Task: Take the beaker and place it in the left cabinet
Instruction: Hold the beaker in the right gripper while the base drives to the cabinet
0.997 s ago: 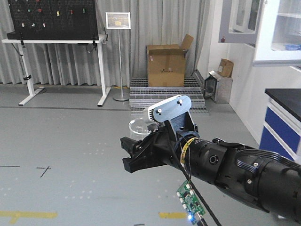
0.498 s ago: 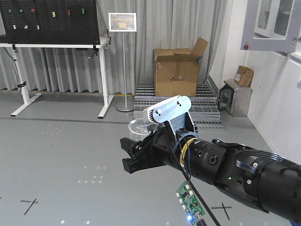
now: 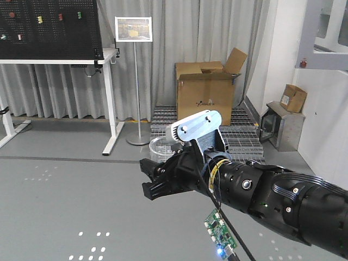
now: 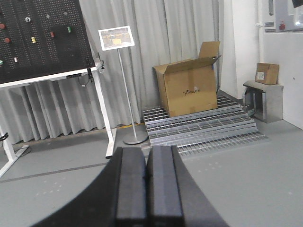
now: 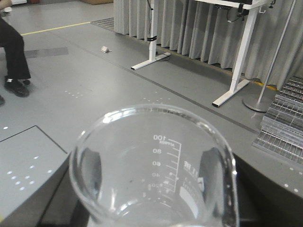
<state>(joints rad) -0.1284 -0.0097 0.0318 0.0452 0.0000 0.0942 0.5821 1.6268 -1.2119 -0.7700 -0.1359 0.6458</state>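
while the right jaws stay clamped on the beaker (image 3: 161, 145), rim up and apparently empty in the wrist view, the room behind has slid sideways: the cardboard box (image 3: 205, 89) sits further right than a second ago. judgement: the base is moving and the carry is under way. left cabinet not in view. right arm (image 3: 272, 196) reaches forward and roughly level over the floor (image 3: 65, 206), pose unchanged. left jaws pressed together, idle.
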